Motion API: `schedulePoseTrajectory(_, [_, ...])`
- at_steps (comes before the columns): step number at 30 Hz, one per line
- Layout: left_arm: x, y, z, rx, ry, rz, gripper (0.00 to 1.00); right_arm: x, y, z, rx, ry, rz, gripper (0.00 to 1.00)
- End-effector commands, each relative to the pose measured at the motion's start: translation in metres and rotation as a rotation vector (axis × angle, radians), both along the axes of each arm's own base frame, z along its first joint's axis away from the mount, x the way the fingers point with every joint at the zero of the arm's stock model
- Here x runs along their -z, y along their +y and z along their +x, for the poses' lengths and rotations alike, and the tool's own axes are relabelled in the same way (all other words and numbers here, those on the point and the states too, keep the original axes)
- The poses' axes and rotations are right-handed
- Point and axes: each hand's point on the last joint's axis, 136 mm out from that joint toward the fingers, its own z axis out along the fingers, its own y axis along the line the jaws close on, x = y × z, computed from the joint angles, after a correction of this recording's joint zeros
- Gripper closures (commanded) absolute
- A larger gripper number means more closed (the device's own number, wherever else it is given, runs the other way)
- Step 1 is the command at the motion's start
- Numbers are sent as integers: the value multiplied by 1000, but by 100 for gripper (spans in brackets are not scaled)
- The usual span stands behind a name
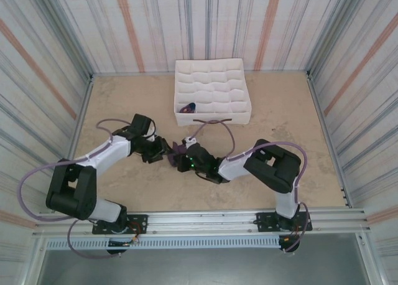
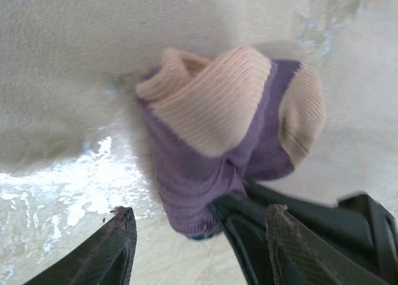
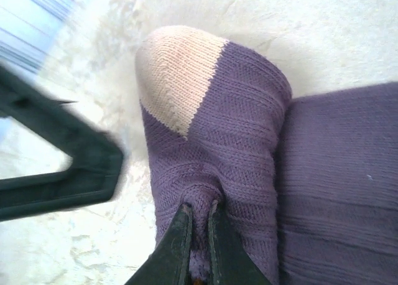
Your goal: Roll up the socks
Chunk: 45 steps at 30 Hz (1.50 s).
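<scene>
Nipped between the narrowly closed tips of the right gripper (image 3: 199, 205), a purple fold of the socks (image 3: 211, 142) sits bunched on the worktop (image 3: 348, 36).

The socks lie as one lumpy bundle at the middle of the worktop, directly between the two arms, with their orange ends showing on the upper side. The right gripper holds the bundle's purple edge. The left gripper (image 2: 200, 211) stands wide just short of the opposite side, gripping nothing. The bundle's long axis seems to run across the line joining the arms, though blur leaves that unsure. The right arm has contact, and the left must close in from its own side. A white compartment box (image 1: 211, 89) stands well beyond.
</scene>
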Motion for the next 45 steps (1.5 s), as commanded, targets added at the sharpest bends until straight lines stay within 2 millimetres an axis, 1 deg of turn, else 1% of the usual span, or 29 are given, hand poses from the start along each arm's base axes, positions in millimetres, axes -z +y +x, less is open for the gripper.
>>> schedulePoseTrajectory(1, [-9, -3, 0, 9, -35, -41, 42, 69, -30, -27, 8, 290, -5, 100])
schedulePoseTrajectory(4, [-4, -7, 1, 15, -43, -64, 43, 76, -38, -24, 33, 388, 85, 100])
schedulePoseTrajectory(9, [8, -9, 8, 17, -54, -63, 44, 84, -63, -16, 145, 511, 221, 100])
schedulePoseTrajectory(14, [14, -18, 20, 32, -85, -60, 45, 89, -77, -14, 186, 561, 182, 100])
schedulePoseTrajectory(18, [16, -35, 28, 68, -110, -52, 44, 89, -78, -12, 190, 583, 173, 100])
schedulePoseTrajectory(21, [25, -43, 30, 88, -98, -29, 46, 91, -80, -10, 202, 594, 172, 100])
schedulePoseTrajectory(24, [34, -47, 29, 91, -73, -16, 54, 91, -82, -9, 210, 598, 174, 100])
schedulePoseTrajectory(27, [41, -45, 26, 90, -62, 37, 62, 89, -84, -9, 211, 596, 177, 100])
schedulePoseTrajectory(28, [44, -45, 26, 85, -53, 41, 67, 87, -84, -9, 208, 592, 177, 100])
schedulePoseTrajectory(29, [47, -45, 25, 84, -39, 43, 74, 83, -83, -9, 197, 584, 177, 100])
schedulePoseTrajectory(32, [53, -44, 22, 91, -3, 62, 92, 72, -81, -8, 169, 554, 132, 99])
schedulePoseTrajectory(34, [53, -42, 20, 103, 19, 79, 99, 63, -81, -8, 136, 505, 69, 91])
schedulePoseTrajectory(37, [50, -38, 16, 120, 52, 91, 100, 46, -81, -9, 99, 431, -67, 79])
schedulePoseTrajectory(40, [45, -36, 12, 141, 87, 75, 100, 21, -80, -9, 70, 301, -217, 67])
schedulePoseTrajectory(42, [43, -35, 8, 159, 116, 83, 100, 3, -76, -10, 45, 204, -305, 60])
schedulePoseTrajectory(45, [40, -33, 2, 170, 148, 92, 100, -15, -64, -16, -1, 62, -425, 49])
